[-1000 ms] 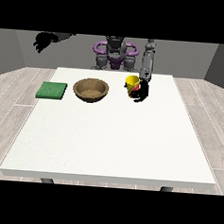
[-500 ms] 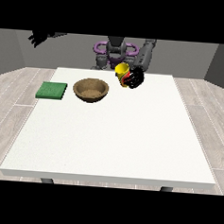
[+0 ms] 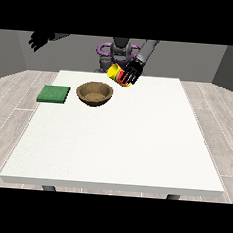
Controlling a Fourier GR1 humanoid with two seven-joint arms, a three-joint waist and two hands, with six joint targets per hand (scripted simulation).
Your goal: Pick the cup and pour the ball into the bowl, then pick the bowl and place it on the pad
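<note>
A humanoid robot (image 3: pixel 120 51) stands behind a large white table (image 3: pixel 117 138), holding a yellow cup (image 3: pixel 116 74) in the air with the hand at the view's right (image 3: pixel 133 73). The black fingers of that hand are curled round the cup's side, and red markings show on the cup between them. The cup is tilted, its mouth turned toward the view's left and upward, above and to the right of the bowl (image 3: pixel 94 93) and clear of the tabletop. No ball can be made out in the cup or in the bowl.

One cup, one bowl and one pad make up the objects in play. The single brown wooden bowl sits upright on the table's far half, left of centre, its inside a speckled tan. The one green pad (image 3: pixel 54 94), a flat square, lies just beside the bowl at the view's left, near the table's left edge, with a strip of white table between them.

The hand at the view's left (image 3: pixel 39 40) is raised high and far out to the side, well apart from the table and holding nothing; whether its fingers are spread or curled cannot be told.

The tabletop is plain white on dark legs (image 3: pixel 48 187). The floor (image 3: pixel 11 106) is pale grey wood-look planking, and the walls (image 3: pixel 201 58) behind are grey.
</note>
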